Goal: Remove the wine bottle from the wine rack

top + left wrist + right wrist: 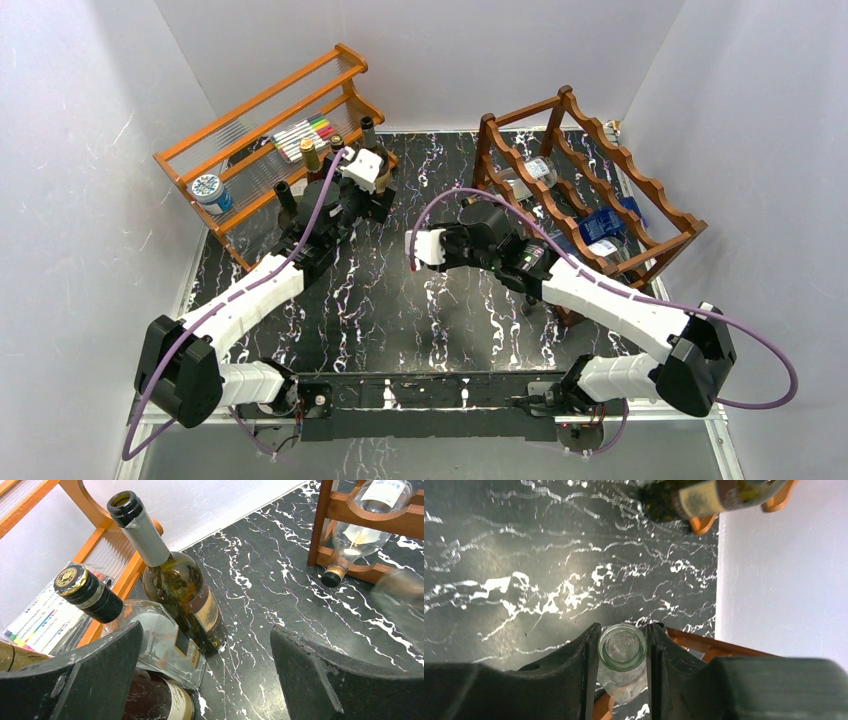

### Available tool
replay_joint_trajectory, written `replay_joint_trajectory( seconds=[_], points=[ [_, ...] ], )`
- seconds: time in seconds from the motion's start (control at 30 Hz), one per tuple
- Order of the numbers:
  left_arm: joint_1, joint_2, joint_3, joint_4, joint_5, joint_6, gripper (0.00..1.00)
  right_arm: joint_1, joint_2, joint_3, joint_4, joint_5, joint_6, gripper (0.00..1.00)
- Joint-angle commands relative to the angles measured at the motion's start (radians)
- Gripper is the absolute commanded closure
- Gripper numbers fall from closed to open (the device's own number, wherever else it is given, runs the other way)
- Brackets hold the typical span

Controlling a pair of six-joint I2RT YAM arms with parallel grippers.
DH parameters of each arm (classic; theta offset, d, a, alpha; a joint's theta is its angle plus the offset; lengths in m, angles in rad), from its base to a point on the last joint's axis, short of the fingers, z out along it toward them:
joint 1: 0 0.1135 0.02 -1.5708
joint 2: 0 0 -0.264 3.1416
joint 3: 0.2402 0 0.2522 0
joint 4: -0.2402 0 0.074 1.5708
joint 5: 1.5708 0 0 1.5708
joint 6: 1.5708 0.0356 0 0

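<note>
My right hand (624,628) is closed on the neck of the wine bottle (621,650), one black finger (574,670) on each side of the clear glass. From the wrist I look straight into the open, uncapped mouth, so the bottle's long axis runs away from that camera, toward the reddish rail just behind it.

From above, another clear bottle (530,172) lies on its side in the wine rack (640,190). Its neck points out of the scalloped front toward the middle of the bench (400,300), where the hand holds the wine bottle clear of the rack.

My left hand (205,635) is spread wide and holds nothing. It hangs over a dark green bottle (175,585) standing beside the orange rack (260,120), well apart from the wine rack.
</note>
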Motion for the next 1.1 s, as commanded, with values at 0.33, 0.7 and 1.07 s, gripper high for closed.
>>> replay_joint_trajectory(
  seconds=[0.33, 0.7, 1.07],
  points=[
    [-0.005, -0.066, 0.001, 0.022, 0.089, -0.04, 0.02, 0.025, -0.066, 0.158, 0.231, -0.028, 0.29, 1.0],
    [-0.005, -0.177, -0.018, 0.043, 0.052, -0.035, 0.04, -0.038, 0.064, 0.269, 0.306, 0.03, 0.699, 1.0],
    [-0.006, -0.353, -0.118, 0.171, -0.121, 0.052, 0.04, -0.118, 0.277, 0.469, 0.376, 0.065, 0.983, 1.0]
  ],
)
